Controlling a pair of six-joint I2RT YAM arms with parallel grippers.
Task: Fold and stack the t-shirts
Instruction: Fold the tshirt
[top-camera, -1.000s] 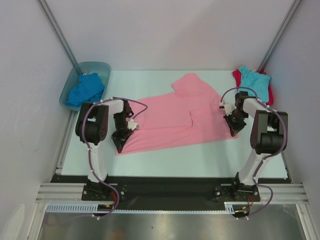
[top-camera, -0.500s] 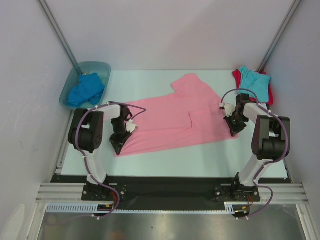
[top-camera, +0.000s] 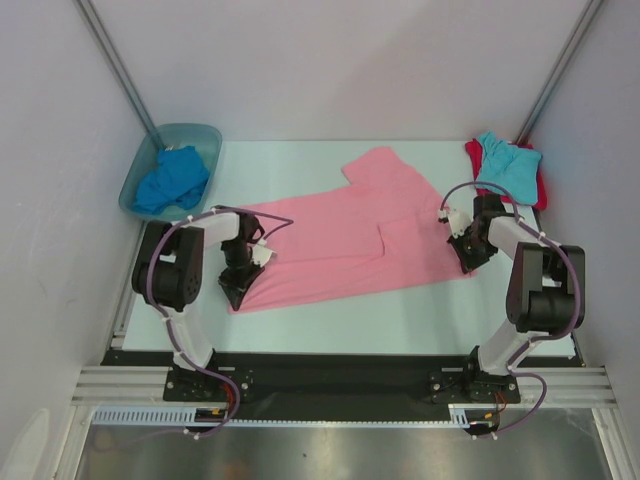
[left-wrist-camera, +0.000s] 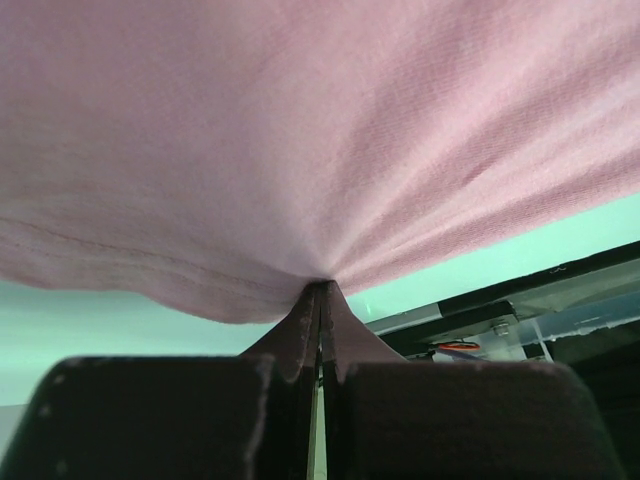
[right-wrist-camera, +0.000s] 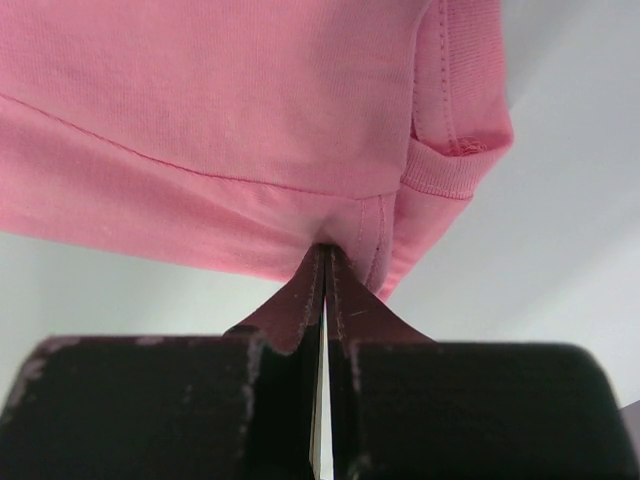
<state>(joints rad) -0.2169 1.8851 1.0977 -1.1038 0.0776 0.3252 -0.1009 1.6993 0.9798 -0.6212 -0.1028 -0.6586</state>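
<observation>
my left gripper (left-wrist-camera: 320, 290) is pressed together on the soft, short-sleeved pink t-shirt (left-wrist-camera: 320, 130). in the left wrist view my two dark fingers (left-wrist-camera: 290, 345) meet at a point with a nip of the stitched hem caught between them. the cloth fans away from the pinch in tight creases. my right gripper (right-wrist-camera: 325, 252) is the same: both fingers (right-wrist-camera: 295, 310) are closed to a thin seam, pinching the pink hem just beside a doubled, stitched edge that hangs at the right of that view (it could be a sleeve cuff, i cannot tell).

seen from above, the pink t-shirt (top-camera: 350, 235) lies spread across the middle of the pale green table (top-camera: 400, 310). its long side runs left to right, one sleeve points toward the far wall, and a small flap is folded over near its centre. my left gripper (top-camera: 237, 293) holds its near left corner and my right gripper (top-camera: 467, 263) holds its near right corner, so the cloth spans the space between my two arms. it lies fairly flat with a few wrinkles.

a crumpled royal blue t-shirt (top-camera: 172, 178) sits inside the blue-green translucent plastic tub (top-camera: 190, 132) at the far left of the table. at the far right corner a bunched turquoise t-shirt (top-camera: 505, 162) lies on top of a red t-shirt (top-camera: 471, 154), of which only the edges show. both piles lie apart from the pink one.
</observation>
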